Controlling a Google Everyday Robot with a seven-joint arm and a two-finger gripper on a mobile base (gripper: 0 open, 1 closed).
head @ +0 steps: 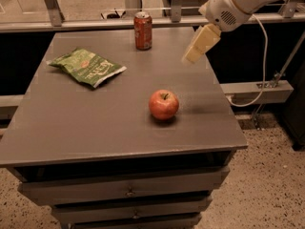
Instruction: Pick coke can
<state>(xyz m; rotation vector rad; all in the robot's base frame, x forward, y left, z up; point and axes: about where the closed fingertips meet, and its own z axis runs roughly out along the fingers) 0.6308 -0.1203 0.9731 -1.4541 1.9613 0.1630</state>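
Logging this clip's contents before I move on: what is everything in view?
coke can: one, red, upright at table's far edge
apple: one, red, table's middle right
bag: one, green, lying on table's left
table: one, grey, centre
cable: one, white, hanging at right
arm: one, white, top right
gripper: one, cream, above table's right side, right of the can
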